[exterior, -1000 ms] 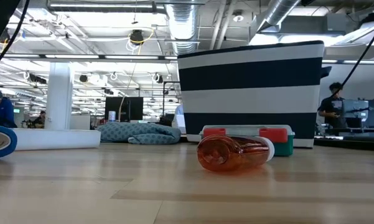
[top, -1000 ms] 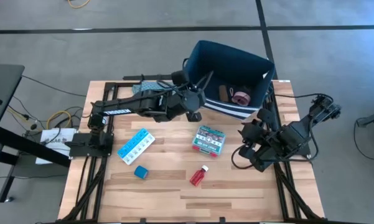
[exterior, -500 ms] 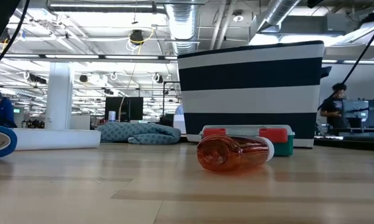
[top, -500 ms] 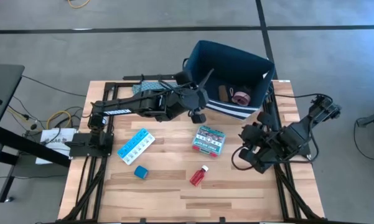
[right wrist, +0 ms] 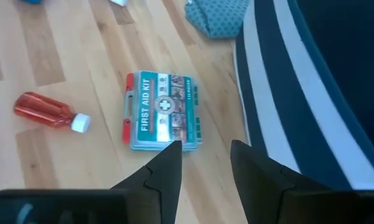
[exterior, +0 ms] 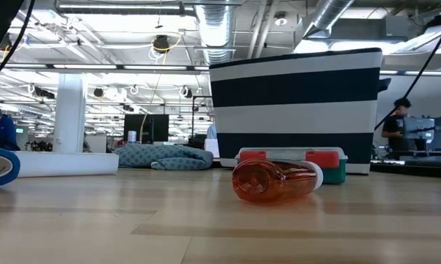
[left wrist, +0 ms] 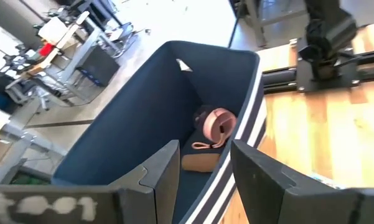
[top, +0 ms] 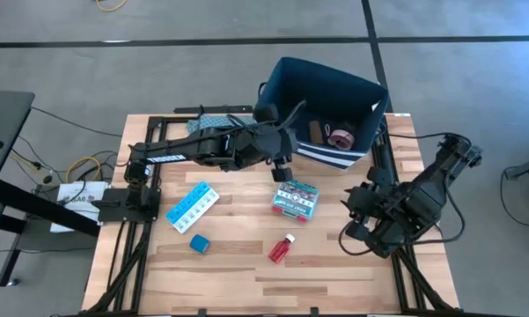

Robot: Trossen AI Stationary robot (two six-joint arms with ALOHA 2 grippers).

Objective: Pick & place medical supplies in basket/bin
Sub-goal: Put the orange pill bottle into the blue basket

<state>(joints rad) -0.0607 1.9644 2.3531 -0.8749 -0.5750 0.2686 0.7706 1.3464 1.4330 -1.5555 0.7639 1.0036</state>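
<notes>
table (top: pixel 334 264): pale wood planks, smooth, faint sheen. bin (top: pixel 292 88): navy cloth, soft, matt. bottle (exterior: pixel 275 180): glossy clear red plastic. first-aid box (right wrist: pixel 162 111): printed, probably plastic. folded cloth (right wrist: pixel 216 16): teal woven fabric. fingers (left wrist: pixel 165 171): matt dark plastic.

readable text: only on the teal-red flat box (right wrist: pixel 163 112)

the lid of the teal-red flat box, as seen in the right wrist view, carries the words "first aid kit" in white letters, with a white cross sign in a circle just beside them. there is more small print along the lid's edge, but it is too small to read. in the high view the same box (top: pixel 295 198) shows only a pattern, no letters that can be read.
</notes>
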